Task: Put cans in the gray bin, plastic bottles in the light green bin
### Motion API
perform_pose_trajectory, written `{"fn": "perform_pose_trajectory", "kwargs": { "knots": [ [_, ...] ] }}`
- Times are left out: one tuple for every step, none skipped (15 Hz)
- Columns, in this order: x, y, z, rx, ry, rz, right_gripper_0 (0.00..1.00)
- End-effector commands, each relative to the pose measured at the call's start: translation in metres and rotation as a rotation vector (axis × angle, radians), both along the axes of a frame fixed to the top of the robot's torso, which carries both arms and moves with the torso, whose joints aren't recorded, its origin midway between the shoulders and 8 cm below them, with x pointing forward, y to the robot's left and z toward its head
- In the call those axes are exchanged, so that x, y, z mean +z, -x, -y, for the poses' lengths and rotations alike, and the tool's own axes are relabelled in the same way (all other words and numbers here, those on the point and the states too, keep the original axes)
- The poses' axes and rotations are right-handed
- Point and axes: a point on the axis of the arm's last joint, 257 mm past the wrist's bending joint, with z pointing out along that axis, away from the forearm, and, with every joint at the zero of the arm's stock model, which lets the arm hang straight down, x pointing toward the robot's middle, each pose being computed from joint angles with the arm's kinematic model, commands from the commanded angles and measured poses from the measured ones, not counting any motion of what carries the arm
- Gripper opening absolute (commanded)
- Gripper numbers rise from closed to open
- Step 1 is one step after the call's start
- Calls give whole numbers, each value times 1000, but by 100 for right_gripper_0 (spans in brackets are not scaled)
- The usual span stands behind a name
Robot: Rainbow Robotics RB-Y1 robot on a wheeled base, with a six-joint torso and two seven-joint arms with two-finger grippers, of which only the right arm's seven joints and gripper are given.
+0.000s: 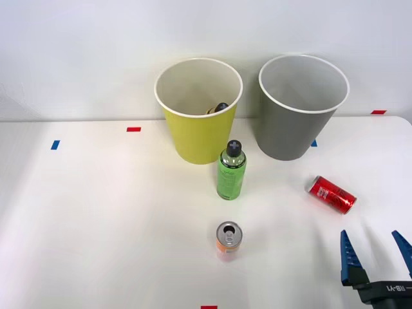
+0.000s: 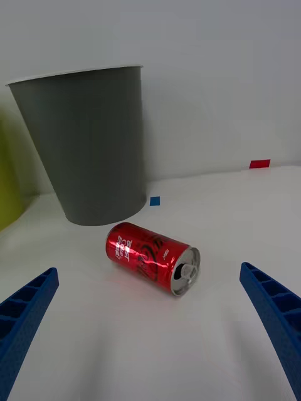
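Light green bin (image 1: 198, 109) stands upper centre of the front view; gray bin (image 1: 302, 106) upper right. Right gripper (image 1: 376, 254), lower right, has its jaws wide, holding nothing. Green bottle (image 1: 231, 170) stands upright at centre. Red can (image 1: 331, 194) lies on its side at right; orange can (image 1: 228, 240) stands lower centre.

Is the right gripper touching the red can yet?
Apart. In the right wrist view, bare table shows between the lying red can and both blue fingers of the open right gripper.
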Motion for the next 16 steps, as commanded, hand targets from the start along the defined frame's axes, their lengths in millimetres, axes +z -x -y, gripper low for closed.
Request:
{"fn": "perform_pose_trajectory", "kwargs": {
  "knots": [
    [-10, 15, -4, -13, 63, -19, 100],
    [-14, 20, -6, -13, 58, -31, 100],
    [-17, 24, -7, -13, 53, -42, 100],
    [-21, 29, -10, -14, 34, -51, 100],
    [-20, 32, -13, -11, 24, -47, 100],
    [-20, 35, -13, -9, 25, -46, 100],
    [-21, 36, -14, -8, 27, -47, 100],
    [-22, 38, -15, -8, 25, -50, 100],
    [-22, 39, -17, -5, 24, -48, 100],
    [-21, 41, -19, -3, 13, -43, 100],
    [-19, 42, -20, -4, 9, -36, 100],
    [-17, 43, -21, 0, 7, -28, 100],
    [-15, 45, -22, 2, 7, -19, 100],
    [-14, 46, -25, 7, 10, -15, 100],
    [-14, 47, -27, 9, 15, -13, 100],
    [-15, 48, -29, 10, 19, -15, 100]
  ]
}}
